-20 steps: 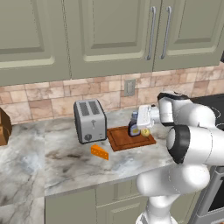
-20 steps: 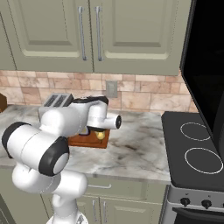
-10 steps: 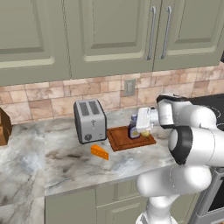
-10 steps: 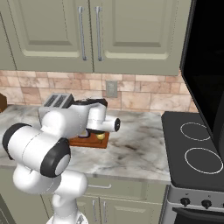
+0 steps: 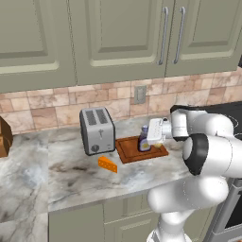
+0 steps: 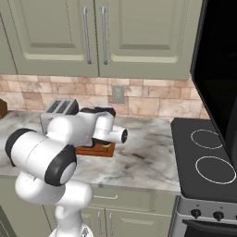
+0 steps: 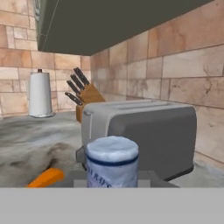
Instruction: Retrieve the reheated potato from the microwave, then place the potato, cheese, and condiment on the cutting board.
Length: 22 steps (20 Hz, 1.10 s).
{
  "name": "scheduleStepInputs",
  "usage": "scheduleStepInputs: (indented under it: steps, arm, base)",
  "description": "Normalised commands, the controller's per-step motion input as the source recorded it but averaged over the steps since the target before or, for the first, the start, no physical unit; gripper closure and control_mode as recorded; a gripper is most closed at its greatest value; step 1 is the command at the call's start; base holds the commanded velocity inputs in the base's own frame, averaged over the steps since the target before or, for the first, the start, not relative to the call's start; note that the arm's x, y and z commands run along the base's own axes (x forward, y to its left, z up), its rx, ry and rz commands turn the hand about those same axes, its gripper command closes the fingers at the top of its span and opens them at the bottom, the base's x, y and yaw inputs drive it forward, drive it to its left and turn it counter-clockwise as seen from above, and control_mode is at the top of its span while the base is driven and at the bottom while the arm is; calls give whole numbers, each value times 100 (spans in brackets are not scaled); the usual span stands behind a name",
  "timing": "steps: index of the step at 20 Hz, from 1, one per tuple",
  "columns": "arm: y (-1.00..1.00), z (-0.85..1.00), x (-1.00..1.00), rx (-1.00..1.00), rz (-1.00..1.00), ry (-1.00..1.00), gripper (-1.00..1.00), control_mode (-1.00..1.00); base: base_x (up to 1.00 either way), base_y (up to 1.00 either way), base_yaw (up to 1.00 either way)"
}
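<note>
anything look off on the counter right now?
Nothing spilled or tipped. The condiment stands upright on the cutting board, gripper shut on it. The cheese lies on the counter before the toaster, not boarded.

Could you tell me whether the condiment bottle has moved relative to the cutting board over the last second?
Yes. The condiment bottle, in the gripper, has come down toward the cutting board, a little closer to the toaster.
</note>
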Motion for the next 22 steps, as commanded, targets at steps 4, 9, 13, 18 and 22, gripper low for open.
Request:
scheduleStepInputs:
  steps: [4, 9, 13, 18, 22]
  arm:
    - [0, -4, 0, 11, 0, 0, 100, -100]
    - [-2, -7, 2, 1, 0, 0, 100, -100]
    - [0, -1, 4, 0, 0, -1, 100, -100]
    - [0, 1, 7, 0, 0, -5, 100, -100]
    - [0, 6, 5, -2, 0, -9, 100, -100]
  base:
    - [0, 0, 0]
    - [0, 0, 0]
    - [0, 0, 0]
    - [0, 0, 0]
    - [0, 0, 0]
